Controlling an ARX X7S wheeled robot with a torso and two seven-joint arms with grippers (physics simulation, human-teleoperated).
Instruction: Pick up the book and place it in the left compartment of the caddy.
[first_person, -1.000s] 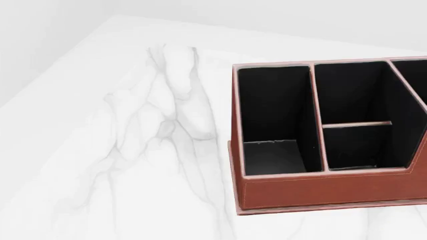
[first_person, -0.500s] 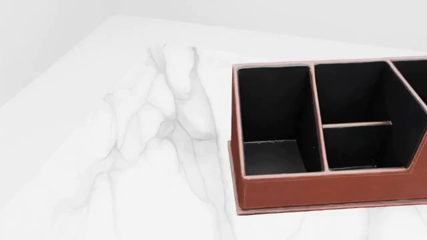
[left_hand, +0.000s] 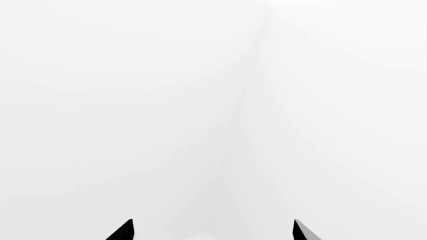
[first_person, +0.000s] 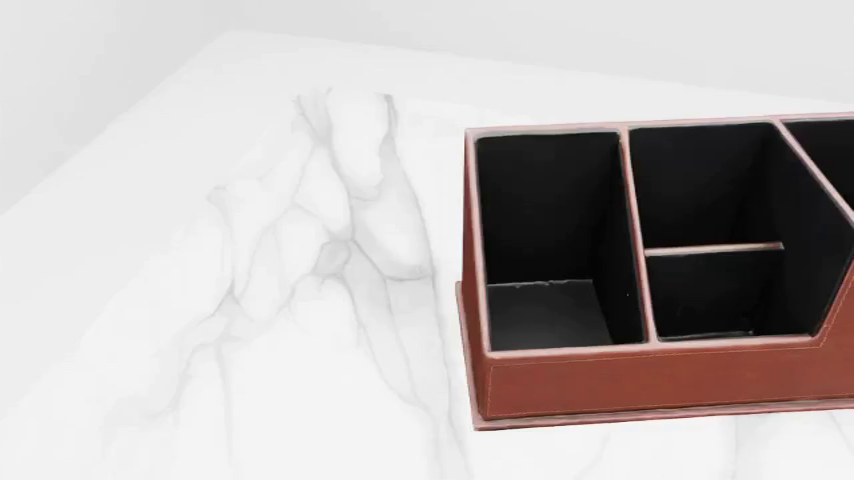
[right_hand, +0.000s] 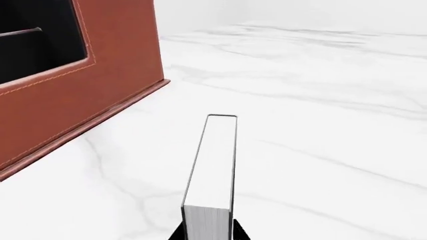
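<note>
While left jaws gape, right jaws (right_hand: 207, 235) clamp book (right_hand: 213, 165).

One caddy (first_person: 641, 385) on one marble bench (first_person: 267, 300); three compartments fully visible, a fourth cut off at the frame edge. One book (right_hand: 212, 170). Two fingertips (left_hand: 122, 231) of one hand.

Reddish-brown leather-look caddy (first_person: 641, 385) with black lining sits at the head view's right, its long left compartment (first_person: 547, 240) empty. Thin black book with white pages (right_hand: 212, 172) stands on edge, lower centre of the right wrist view.
</note>
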